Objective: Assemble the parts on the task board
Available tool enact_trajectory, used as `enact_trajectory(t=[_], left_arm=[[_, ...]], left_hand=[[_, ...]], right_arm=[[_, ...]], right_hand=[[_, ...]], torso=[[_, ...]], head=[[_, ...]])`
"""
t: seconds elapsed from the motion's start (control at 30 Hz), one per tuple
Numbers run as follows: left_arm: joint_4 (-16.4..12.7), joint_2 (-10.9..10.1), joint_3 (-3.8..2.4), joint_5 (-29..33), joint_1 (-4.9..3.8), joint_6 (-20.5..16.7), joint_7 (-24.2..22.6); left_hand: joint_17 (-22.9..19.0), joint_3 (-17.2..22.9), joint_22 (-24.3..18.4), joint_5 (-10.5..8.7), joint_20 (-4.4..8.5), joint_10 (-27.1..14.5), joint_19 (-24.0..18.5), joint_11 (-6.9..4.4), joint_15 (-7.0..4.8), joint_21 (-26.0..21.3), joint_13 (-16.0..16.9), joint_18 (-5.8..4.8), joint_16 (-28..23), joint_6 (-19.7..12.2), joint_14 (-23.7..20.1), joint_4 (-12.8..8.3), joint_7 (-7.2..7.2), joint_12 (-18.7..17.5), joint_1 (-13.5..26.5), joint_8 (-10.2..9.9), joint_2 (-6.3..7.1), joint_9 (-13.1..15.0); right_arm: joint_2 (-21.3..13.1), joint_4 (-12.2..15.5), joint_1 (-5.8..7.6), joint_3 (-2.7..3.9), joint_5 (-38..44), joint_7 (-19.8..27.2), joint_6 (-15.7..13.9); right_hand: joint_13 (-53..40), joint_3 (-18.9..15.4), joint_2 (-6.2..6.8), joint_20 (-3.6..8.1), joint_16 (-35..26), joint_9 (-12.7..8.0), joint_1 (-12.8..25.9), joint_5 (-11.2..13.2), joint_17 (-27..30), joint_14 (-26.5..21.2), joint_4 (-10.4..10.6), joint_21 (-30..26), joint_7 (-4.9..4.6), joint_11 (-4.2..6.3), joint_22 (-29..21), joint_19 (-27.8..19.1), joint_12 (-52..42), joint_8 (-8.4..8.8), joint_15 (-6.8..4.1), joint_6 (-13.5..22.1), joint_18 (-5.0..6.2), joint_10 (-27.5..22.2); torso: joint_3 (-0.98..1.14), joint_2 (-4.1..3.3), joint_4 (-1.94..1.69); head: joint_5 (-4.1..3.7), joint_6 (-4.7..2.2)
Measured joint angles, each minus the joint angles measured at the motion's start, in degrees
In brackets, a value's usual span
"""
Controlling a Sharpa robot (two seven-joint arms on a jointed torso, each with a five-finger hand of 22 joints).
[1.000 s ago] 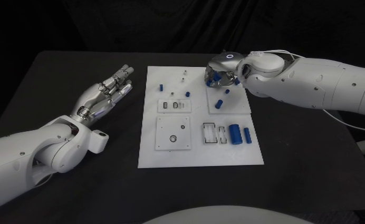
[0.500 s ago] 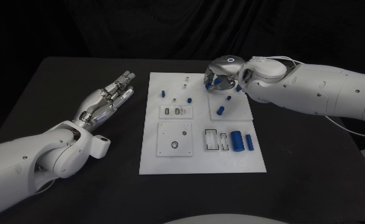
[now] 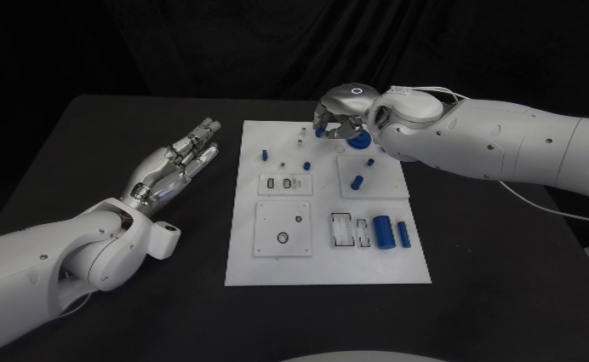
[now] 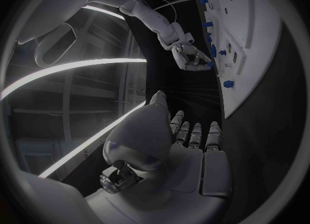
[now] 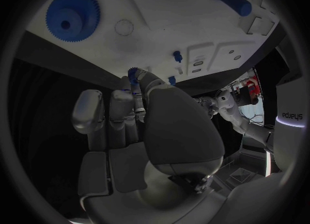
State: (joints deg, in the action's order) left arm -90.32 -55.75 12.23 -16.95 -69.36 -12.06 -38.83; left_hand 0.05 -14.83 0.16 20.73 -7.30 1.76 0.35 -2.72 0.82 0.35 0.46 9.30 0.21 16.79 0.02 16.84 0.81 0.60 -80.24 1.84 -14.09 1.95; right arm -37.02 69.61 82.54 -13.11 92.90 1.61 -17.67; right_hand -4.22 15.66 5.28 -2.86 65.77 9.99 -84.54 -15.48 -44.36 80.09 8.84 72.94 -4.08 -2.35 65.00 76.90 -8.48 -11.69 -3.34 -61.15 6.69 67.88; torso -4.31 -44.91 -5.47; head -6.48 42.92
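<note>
Task board (image 3: 322, 251) mid-table; right hand (image 3: 338, 119) at 12 o'clock edge pinches small blue part (image 5: 134, 74); left hand (image 3: 178, 162) at 9 o'clock, fingers spread, empty.

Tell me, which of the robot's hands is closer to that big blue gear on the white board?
The right hand: it hovers just beside the blue gear at the task board's far end. The left hand lies off the board's opposite side.

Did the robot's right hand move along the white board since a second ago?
Yes. The right hand has slid toward the far left of the task board, from over the far right plate to near the far edge's middle, pinching a small blue part.
</note>
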Motion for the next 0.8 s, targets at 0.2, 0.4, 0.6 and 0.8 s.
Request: enact_trajectory(t=[0.2,0.4,0.6,0.8], left_arm=[[0.1,0.3,0.00,0.1,0.00,0.1,0.0],[0.1,0.5,0.00,0.1,0.00,0.2,0.0],[0.2,0.6,0.00,0.1,0.00,0.2,0.0],[0.3,0.8,0.00,0.1,0.00,0.3,0.0]], left_hand=[[0.0,0.0,0.0,0.00,0.00,0.0,0.0,0.00,0.00,0.0,0.0,0.00,0.0,0.0,0.0,0.0,0.00,0.0,0.0,0.0,0.00,0.0],[0.0,0.0,0.0,0.00,0.00,0.0,0.0,0.00,0.00,0.0,0.0,0.00,0.0,0.0,0.0,0.0,0.00,0.0,0.0,0.0,0.00,0.0],[0.0,0.0,0.0,0.00,0.00,0.0,0.0,0.00,0.00,0.0,0.0,0.00,0.0,0.0,0.0,0.0,0.00,0.0,0.0,0.0,0.00,0.0],[0.0,0.0,0.0,0.00,0.00,0.0,0.0,0.00,0.00,0.0,0.0,0.00,0.0,0.0,0.0,0.0,0.00,0.0,0.0,0.0,0.00,0.0]], right_arm=[[2.1,-2.5,0.02,0.20,-1.2,0.0,-0.5],[3.5,-4.1,0.03,0.25,-1.9,0.0,-0.9],[4.5,-5.4,0.03,0.29,-2.2,0.0,-1.1],[5.6,-6.4,0.03,0.31,-2.4,0.0,-1.1]], right_hand=[[0.0,0.3,0.00,0.00,0.1,0.0,0.0,0.1,-0.3,0.1,0.0,0.1,-0.08,0.00,0.2,0.0,0.3,0.07,0.13,0.1,0.00,0.0],[0.0,0.3,0.01,-0.20,0.1,0.0,0.0,0.1,-0.3,0.3,0.0,0.2,-0.08,-0.16,0.4,0.2,0.5,0.21,0.29,0.1,0.00,0.2],[0.1,0.4,0.01,-0.20,0.1,0.0,0.0,0.1,-0.3,0.3,0.0,0.3,-0.21,-0.16,0.5,0.2,0.7,0.22,0.29,0.2,0.00,0.2],[0.1,0.6,0.01,-0.20,0.1,0.8,0.0,0.1,-0.3,0.3,0.0,0.3,-0.38,-0.16,0.6,0.2,0.9,0.46,0.29,0.4,0.00,0.2]], torso=[[-0.02,-0.05,-0.01],[-0.02,-0.09,-0.03],[-0.01,-0.08,-0.02],[0.01,-0.08,-0.01]], head=[[-0.03,-0.03],[-0.04,0.01],[-0.01,0.24],[-0.07,0.40]])
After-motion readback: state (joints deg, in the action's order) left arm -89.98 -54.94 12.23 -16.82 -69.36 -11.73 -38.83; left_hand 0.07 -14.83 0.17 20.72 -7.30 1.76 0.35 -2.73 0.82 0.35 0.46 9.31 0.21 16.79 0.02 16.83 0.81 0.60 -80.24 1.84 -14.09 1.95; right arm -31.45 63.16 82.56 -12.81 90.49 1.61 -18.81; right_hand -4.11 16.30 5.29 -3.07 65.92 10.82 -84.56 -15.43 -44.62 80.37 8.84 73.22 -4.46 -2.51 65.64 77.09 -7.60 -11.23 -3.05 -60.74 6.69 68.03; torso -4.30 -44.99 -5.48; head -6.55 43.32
